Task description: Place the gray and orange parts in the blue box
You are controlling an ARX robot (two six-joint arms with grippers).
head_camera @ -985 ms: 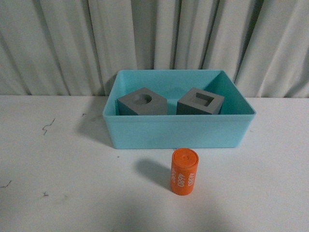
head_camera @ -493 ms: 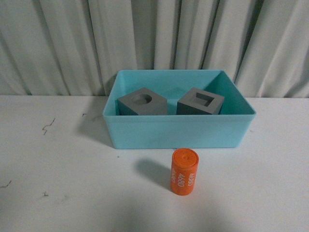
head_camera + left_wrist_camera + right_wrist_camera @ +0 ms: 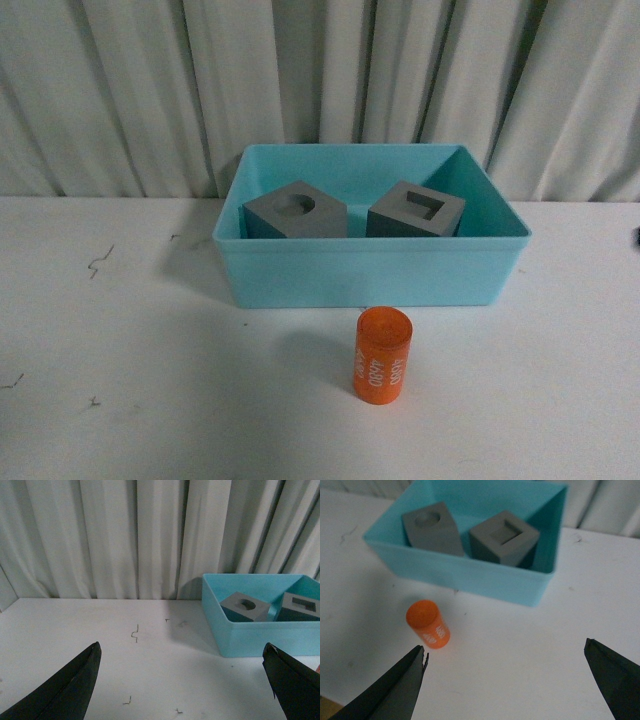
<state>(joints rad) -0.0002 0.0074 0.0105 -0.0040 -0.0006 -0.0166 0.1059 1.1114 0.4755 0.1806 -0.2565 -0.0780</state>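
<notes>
The blue box [image 3: 370, 272] stands on the white table before the curtain. Inside it sit two gray cubes: one with a round recess [image 3: 295, 212] on the left, one with a rectangular recess [image 3: 415, 212] on the right. The orange cylinder [image 3: 382, 358] with white digits stands upright on the table just in front of the box. My right gripper [image 3: 505, 645] hangs open above the table, the orange cylinder [image 3: 427, 625] near one fingertip, apart from it. Left of the blue box [image 3: 250, 637], my left gripper [image 3: 181, 645] is nearly closed over bare table. Only the edge of my right arm shows in the front view.
A pleated pale curtain [image 3: 150, 90] closes off the back of the table. The white tabletop [image 3: 120, 330] has a few small dark scuff marks [image 3: 135, 632] left of the box.
The orange cylinder stays in the same spot. A dark sliver now shows at the right edge of the front view.
</notes>
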